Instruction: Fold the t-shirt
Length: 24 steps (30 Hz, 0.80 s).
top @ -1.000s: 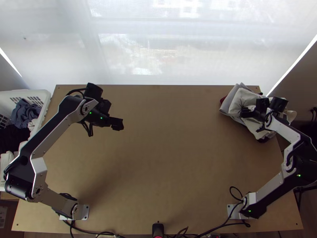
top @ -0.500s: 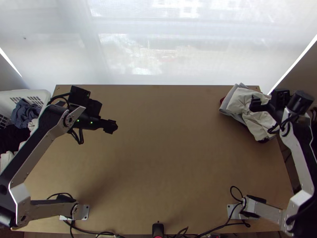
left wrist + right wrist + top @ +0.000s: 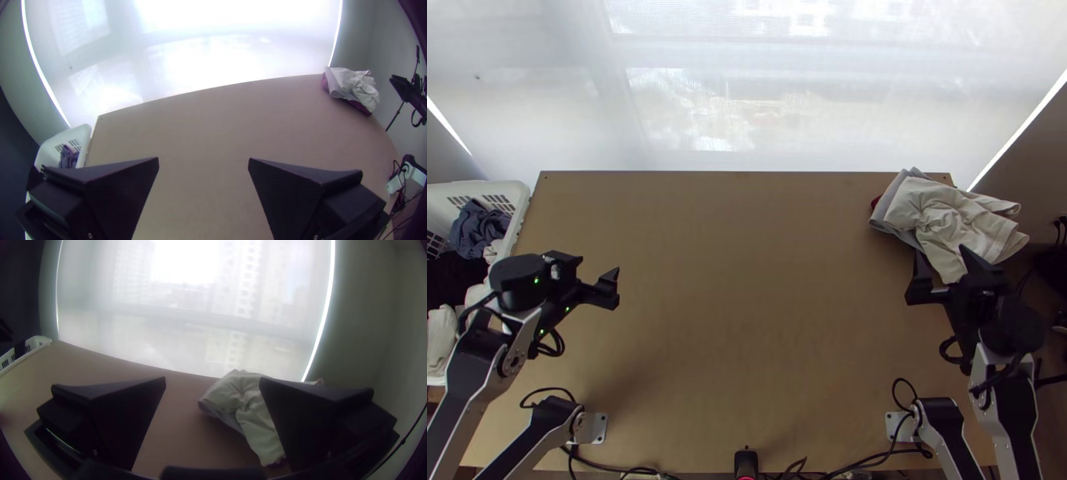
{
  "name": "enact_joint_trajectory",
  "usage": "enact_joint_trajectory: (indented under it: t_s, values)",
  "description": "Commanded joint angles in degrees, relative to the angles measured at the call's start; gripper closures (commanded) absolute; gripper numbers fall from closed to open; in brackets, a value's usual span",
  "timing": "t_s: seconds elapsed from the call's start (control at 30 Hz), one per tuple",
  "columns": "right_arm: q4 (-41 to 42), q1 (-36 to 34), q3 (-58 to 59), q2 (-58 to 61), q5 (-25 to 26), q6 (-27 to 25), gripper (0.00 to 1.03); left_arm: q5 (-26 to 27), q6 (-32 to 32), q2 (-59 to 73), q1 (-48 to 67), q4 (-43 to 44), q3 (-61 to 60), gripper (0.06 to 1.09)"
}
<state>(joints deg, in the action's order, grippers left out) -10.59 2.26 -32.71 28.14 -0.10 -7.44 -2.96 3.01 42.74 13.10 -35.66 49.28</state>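
Left gripper, right gripper pulled back | both jaws wide — white basket: rumpled clothes

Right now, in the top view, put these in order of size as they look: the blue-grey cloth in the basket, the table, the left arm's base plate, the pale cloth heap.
1. Table
2. Pale cloth heap
3. Blue-grey cloth in the basket
4. Left arm's base plate
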Motion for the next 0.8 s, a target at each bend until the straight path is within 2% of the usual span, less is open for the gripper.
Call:
enact_joint_trajectory:
  t_s: [0.0,0.07,0.1,0.13,0.23,0.27,0.4,0.47,0.53,0.57,0.6,0.77]
  values:
    - [-12.26,2.13,11.18,-26.47,7.57,-1.7,0.05,-5.56,1.74,-19.98,-3.35,6.48,-17.55,0.1]
    - [-15.34,1.6,12.49,-28.58,10.73,-5.57,0.05,-5.56,1.56,-24.81,-4.49,7.53,-20.98,0.1]
    - [-16.57,1.08,12.32,-28.32,10.82,-5.57,0.05,-5.56,1.39,-27.27,-4.93,7.8,-22.47,0.1]
    - [-16.48,0.02,12.93,-28.58,11.08,-4.42,0.05,-5.56,1.3,-29.91,-5.19,8.24,-24.14,0.1]
    - [-11.21,-4.9,14.6,-28.58,12.05,5.77,0.05,-5.48,-0.9,-38.61,-6.07,9.03,-28.27,0.1]
    - [-11.21,-5.16,14.6,-28.58,12.05,6.39,0.05,-5.48,-2.21,-42.92,-6.34,9.64,-30.2,0.1]
    - [-7.08,-3.14,20.23,-28.49,12.14,5.33,0.05,-5.39,-4.5,-43.18,-7.04,8.24,-32.58,0.1]
    - [-3.91,-2.79,21.72,-28.23,11.88,8.23,0.05,-5.48,-8.19,-42.74,-7.04,4.99,-32.84,0.1]
    - [2.94,-2.44,26.73,-28.4,11.88,11.22,0.05,-5.48,-9.33,-43.0,-9.76,4.55,-33.46,0.1]
    - [-2.51,-2.35,27.26,-28.23,11.7,13.51,0.05,-5.39,-9.69,-43.0,-12.05,3.23,-33.37,0.1]
    - [-2.86,-3.05,27.35,-27.7,11.79,15.53,0.05,-5.3,-9.95,-43.0,-14.25,3.14,-33.81,0.1]
    - [-2.59,-4.81,27.35,-28.23,11.79,16.06,0.05,-5.21,-11.79,-42.92,-19.26,3.76,-34.6,0.1]
